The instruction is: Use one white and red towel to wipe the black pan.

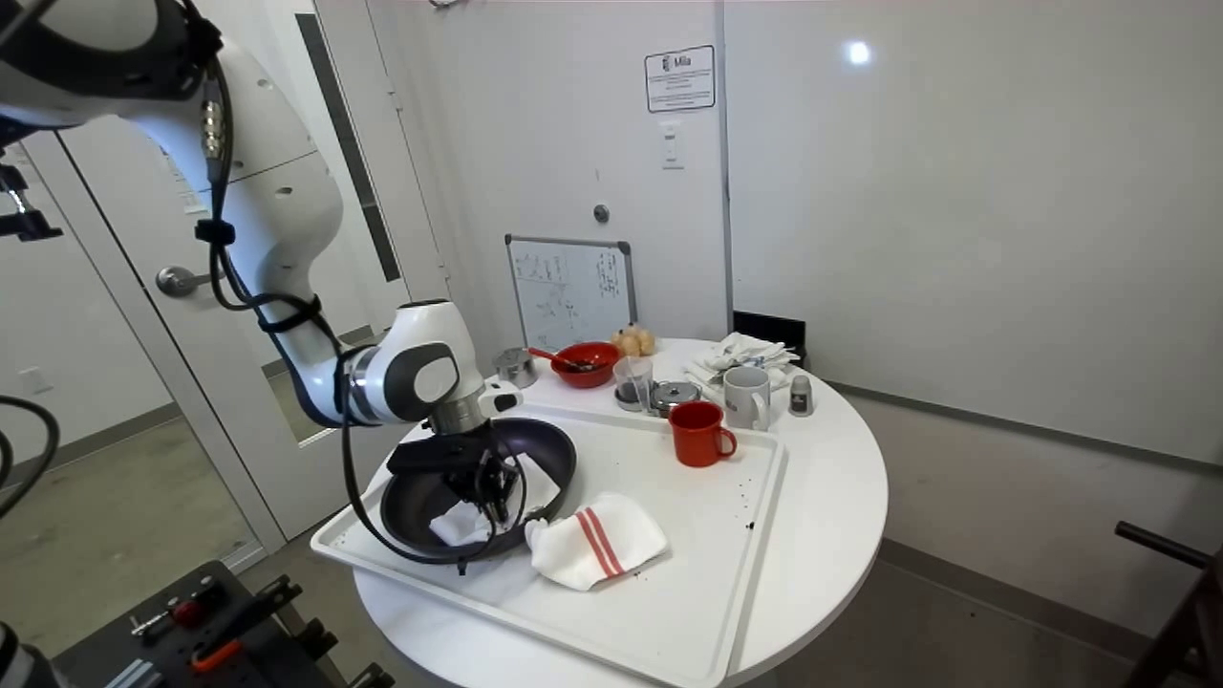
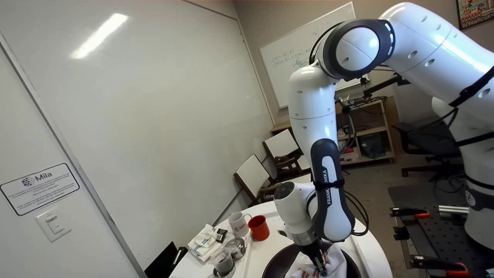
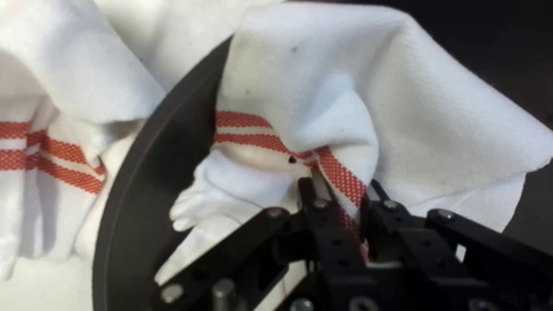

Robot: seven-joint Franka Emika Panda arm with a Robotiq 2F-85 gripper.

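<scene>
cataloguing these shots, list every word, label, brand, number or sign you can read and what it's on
"Mila": wall sign; its other lines are too small.
"FRANK… EMIKA": robot arm, a strap hiding the middle.
White mug: perhaps "Mila", too blurred to be sure.
Too small or blurred: handwriting on small whiteboard and wall whiteboard, print on framed picture and black tag.
No readable numbers.

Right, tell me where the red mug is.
In an exterior view, the red mug stands on the tray by its far rim, right of the black pan and beside the white mug.
</scene>
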